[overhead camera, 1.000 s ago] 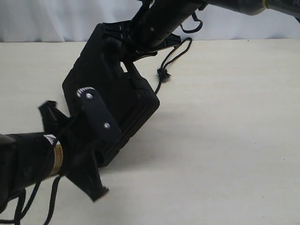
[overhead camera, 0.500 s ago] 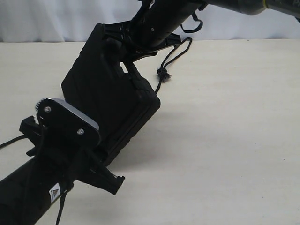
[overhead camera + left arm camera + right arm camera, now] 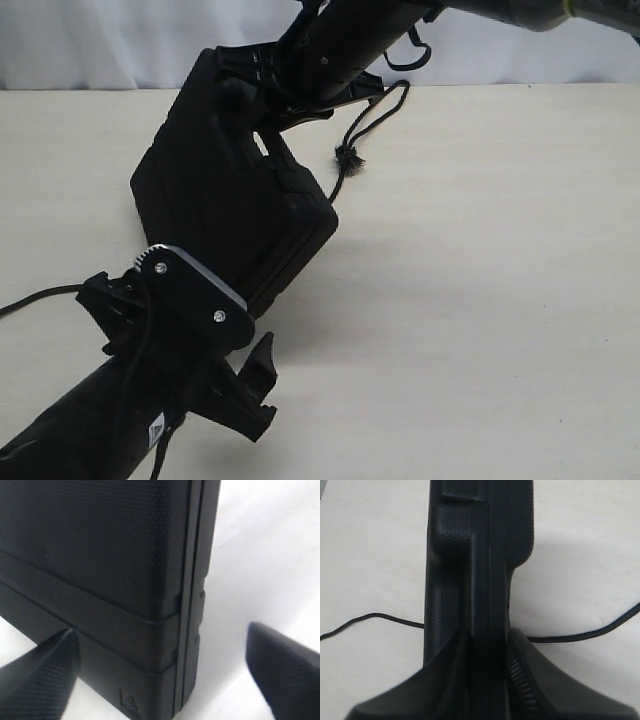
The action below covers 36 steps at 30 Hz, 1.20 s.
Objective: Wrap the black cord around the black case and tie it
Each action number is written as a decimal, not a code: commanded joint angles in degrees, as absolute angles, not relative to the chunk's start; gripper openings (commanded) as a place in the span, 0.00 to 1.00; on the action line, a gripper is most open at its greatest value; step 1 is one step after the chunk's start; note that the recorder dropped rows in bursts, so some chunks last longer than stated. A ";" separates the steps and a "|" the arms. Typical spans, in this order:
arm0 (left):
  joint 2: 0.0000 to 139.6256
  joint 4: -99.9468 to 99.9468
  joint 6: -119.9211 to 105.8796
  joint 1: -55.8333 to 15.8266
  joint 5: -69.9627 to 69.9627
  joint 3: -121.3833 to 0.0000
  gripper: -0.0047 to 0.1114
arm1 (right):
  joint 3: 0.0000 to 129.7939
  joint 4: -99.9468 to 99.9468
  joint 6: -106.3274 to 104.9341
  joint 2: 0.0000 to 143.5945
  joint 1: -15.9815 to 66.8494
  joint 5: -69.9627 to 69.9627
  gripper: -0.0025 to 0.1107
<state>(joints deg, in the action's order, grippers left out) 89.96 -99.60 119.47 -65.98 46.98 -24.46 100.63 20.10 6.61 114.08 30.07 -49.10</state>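
**Matte black plastic tool case (image 3: 230,190) held on end; left arm lowered, no wrap begun**

The right gripper (image 3: 487,680) is clamped on the case's handle edge and holds it tilted over the pale tabletop (image 3: 500,300). Whether the lower corner rests there cannot be told. Over the last second the case and the long braided black cord (image 3: 372,122) have not shifted. The left gripper (image 3: 160,677) has swung down from across the case's face to its lower corner, fingers apart on either side, holding nothing.

Judged from this, no turn of cord is yet round the case. The cord lies on the tabletop, passing behind the case, with its frayed tuft (image 3: 348,158) just off the case's right edge. Open tabletop lies wide on the right; the left arm crowds the near left.
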 commanded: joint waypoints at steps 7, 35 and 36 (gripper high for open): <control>95.46 -99.95 119.98 -63.96 50.60 -30.66 0.85 | 100.94 23.71 6.37 113.23 30.16 -49.12 0.06; 100.63 -99.95 119.98 -50.61 45.21 -35.07 0.04 | 100.94 25.84 9.88 113.23 30.16 -52.16 0.43; 100.63 -99.95 119.98 -50.61 44.42 -35.07 0.04 | 100.94 25.03 9.74 113.09 30.05 -53.68 0.53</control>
<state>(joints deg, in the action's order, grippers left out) 100.82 -101.30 118.78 -51.24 46.07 -35.03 100.63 25.29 10.06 113.96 30.07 -51.39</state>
